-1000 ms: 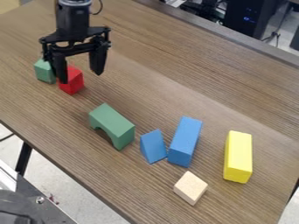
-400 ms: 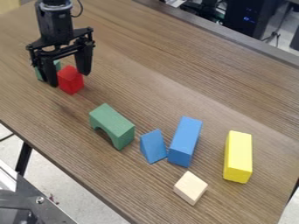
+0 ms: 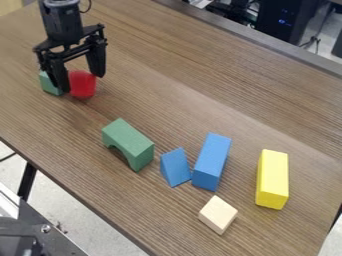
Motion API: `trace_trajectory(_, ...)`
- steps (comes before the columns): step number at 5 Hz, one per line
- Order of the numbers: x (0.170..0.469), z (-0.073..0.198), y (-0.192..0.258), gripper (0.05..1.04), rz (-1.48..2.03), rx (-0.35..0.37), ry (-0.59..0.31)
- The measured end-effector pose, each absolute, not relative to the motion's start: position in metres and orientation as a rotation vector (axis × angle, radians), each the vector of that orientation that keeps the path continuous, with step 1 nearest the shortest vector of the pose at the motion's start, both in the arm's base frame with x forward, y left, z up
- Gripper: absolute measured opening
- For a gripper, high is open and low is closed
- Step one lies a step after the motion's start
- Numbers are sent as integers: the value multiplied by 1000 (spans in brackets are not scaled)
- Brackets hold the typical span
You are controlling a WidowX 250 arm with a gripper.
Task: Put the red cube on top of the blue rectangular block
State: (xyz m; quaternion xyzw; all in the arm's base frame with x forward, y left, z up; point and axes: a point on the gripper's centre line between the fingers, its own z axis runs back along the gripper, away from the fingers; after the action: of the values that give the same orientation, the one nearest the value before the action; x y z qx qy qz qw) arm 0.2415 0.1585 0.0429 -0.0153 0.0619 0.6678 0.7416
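The black gripper [image 3: 82,83] hangs at the upper left with its two fingers open around the red cube [image 3: 83,85], one on either side. The cube looks blurred and sits on the table. Lower and to the right, the blue rectangular block [image 3: 212,161] lies flat on the table with nothing on top, next to a blue triangular block.
A green block [image 3: 49,83] stands just behind the gripper's left finger. A green arch [image 3: 128,143], the blue triangular block [image 3: 175,167], a natural wood block [image 3: 218,215] and a yellow block [image 3: 272,179] surround the blue block's area.
The gripper came left and down around the red cube, then rose a little. The cube has shifted and turned slightly. The other blocks stayed put.
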Motion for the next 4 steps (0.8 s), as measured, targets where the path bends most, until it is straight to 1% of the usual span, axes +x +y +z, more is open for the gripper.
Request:
trace_trajectory(1, 239, 34, 162, 999, 1501, -34, 170)
trace_trajectory(2, 242, 32, 166, 999, 1510, -33, 174)
trace_trajectory(3, 245, 31, 169, 962, 1515, -28, 168)
trace_trajectory(4, 248, 30, 173, 773, 1286, -41, 122)
